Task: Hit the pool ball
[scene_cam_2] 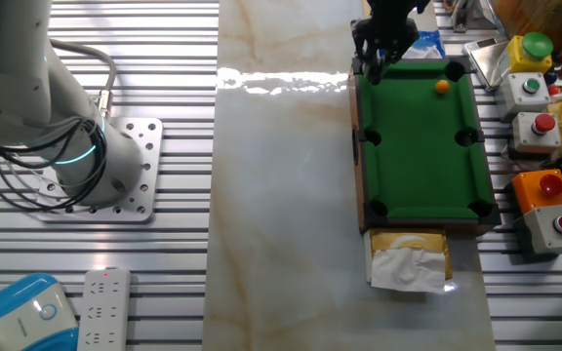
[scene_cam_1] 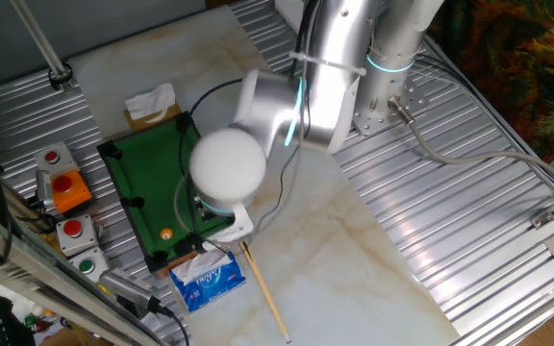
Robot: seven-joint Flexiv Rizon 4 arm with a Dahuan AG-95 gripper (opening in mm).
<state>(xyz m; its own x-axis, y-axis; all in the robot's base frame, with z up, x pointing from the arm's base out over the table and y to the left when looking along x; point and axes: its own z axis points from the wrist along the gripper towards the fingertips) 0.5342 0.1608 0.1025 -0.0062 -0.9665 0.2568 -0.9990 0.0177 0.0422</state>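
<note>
The pool ball (scene_cam_1: 166, 234) is a tiny orange-yellow ball on the green mini pool table (scene_cam_1: 152, 183), close to one end rail; it also shows in the other fixed view (scene_cam_2: 442, 87) on the table (scene_cam_2: 422, 146). My gripper (scene_cam_2: 373, 64) hangs over the corner of that same end, to the left of the ball and apart from it. Its fingers look close together. In the one fixed view the arm's white joint hides them. A thin wooden cue stick (scene_cam_1: 264, 290) runs out from under the gripper, away from the table.
A blue tissue pack (scene_cam_1: 208, 277) lies just past the ball's end of the table. A brown tissue box (scene_cam_2: 408, 258) sits at the opposite end. Push-button boxes (scene_cam_2: 542, 127) and an orange box (scene_cam_2: 546, 198) line one long side. The arm's base (scene_cam_2: 115, 171) stands across the marble strip.
</note>
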